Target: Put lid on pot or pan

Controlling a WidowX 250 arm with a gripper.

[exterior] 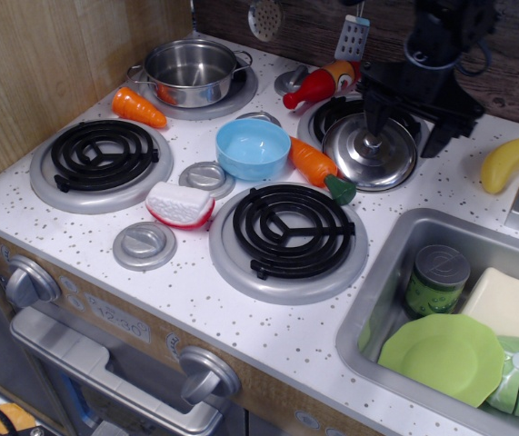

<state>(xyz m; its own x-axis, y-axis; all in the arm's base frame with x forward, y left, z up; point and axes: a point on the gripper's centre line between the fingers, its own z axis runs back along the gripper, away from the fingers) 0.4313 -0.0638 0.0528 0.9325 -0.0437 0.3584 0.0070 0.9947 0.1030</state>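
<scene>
Right now the lid lies on the back right burner, dome up, its small knob just below the tip of my left black finger. My gripper hangs just above it with the jaws spread wide, one finger over the lid's middle and the other past its right rim, neither clamped on anything. Beside the lid's left edge lies a carrot, next to a blue bowl. Far off on the back left burner sits the pot, uncovered, another carrot near it
</scene>
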